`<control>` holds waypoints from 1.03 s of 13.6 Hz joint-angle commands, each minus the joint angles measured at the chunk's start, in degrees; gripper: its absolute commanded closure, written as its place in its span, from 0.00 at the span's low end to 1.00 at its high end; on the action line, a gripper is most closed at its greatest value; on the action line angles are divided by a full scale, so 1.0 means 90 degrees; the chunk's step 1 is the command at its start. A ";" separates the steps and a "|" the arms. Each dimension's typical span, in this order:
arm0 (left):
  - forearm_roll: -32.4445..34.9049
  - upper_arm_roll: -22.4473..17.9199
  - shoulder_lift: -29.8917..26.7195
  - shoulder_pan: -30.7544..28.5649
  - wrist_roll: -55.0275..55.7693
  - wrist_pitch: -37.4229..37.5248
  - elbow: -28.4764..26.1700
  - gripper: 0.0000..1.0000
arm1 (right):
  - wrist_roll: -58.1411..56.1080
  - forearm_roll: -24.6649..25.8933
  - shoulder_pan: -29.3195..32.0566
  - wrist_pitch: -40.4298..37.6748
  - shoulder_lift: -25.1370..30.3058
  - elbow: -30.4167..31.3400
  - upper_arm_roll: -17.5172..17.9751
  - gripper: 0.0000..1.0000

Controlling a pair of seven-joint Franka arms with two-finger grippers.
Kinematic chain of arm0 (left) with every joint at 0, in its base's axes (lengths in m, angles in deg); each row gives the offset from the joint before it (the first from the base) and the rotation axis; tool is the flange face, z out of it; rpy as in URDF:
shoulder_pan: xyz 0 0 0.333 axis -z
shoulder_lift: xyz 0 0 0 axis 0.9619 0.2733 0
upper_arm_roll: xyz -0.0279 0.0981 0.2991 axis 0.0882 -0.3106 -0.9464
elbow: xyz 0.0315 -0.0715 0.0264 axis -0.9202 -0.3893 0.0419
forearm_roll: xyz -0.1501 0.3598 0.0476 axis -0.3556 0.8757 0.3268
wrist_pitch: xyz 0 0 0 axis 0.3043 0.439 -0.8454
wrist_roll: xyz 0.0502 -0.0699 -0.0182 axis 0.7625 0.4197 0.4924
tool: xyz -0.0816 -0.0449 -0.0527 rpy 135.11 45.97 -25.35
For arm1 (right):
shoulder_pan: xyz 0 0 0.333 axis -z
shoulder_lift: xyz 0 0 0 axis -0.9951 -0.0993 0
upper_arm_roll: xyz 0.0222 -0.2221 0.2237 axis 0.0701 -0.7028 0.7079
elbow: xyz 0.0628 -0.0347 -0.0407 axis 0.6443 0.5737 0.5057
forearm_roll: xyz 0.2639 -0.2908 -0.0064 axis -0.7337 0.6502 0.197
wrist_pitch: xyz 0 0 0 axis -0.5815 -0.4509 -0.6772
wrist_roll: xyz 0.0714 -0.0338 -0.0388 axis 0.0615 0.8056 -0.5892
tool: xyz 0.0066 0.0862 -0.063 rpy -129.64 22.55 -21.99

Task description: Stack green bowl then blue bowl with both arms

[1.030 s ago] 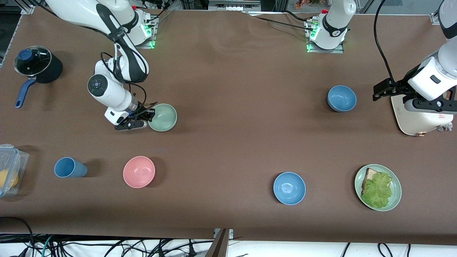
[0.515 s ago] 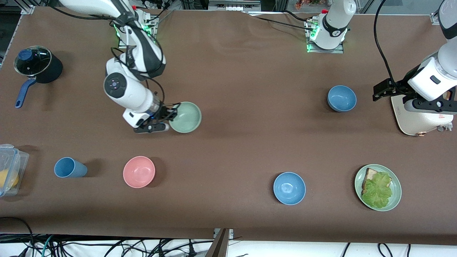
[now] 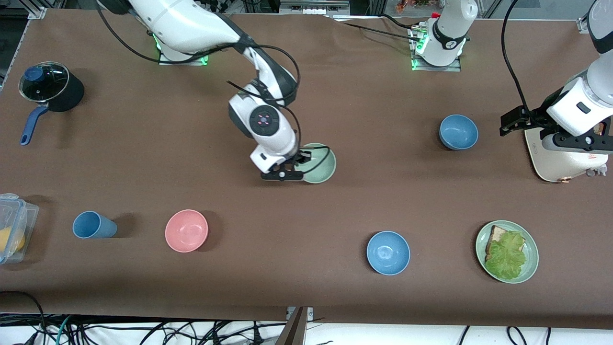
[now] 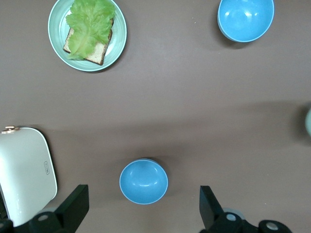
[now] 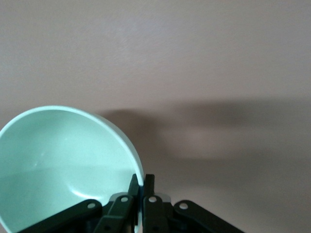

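The green bowl (image 3: 317, 163) is pinched by its rim in the right claw (image 3: 293, 168), whose fingers (image 5: 141, 187) are pressed together on the thin wall, one inside and one outside; the bowl is carried over the middle of the counter (image 3: 335, 86), about halfway between its two long edges. The blue bowl (image 3: 458, 132) stands toward the left arm's end of the counter, upright and untouched, with the left claw (image 4: 141, 213) held above it, fingers spread wide, while that arm waits. A brighter blue bowl (image 3: 388, 252) and a plate of bread and lettuce (image 3: 506, 251) lie nearer the front edge and are best left alone. For the step in hand, the bowl should probably be kept level, since a rim grip lets it tip, and be set down flat on open counter before release. A spot within the left arm's reach would likely serve the stacking best.
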 commanded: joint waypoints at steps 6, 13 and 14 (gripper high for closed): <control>-0.0077 -0.0008 0.0028 0.0008 0.0019 -0.0002 0.0084 0.00 | 0.0347 0.0115 -0.0437 0.0309 -0.0489 -0.0477 -0.0396 0.86; -0.0077 -0.0008 0.0038 -0.0001 0.0010 -0.0002 0.0084 0.00 | 0.0084 0.0077 -0.0136 -0.0334 0.0154 -0.0594 -0.0767 0.00; -0.0077 -0.0008 0.0038 -0.0001 0.0009 -0.0002 0.0084 0.00 | 0.0074 0.0067 0.0069 -0.0451 0.0407 -0.0526 -0.0777 0.00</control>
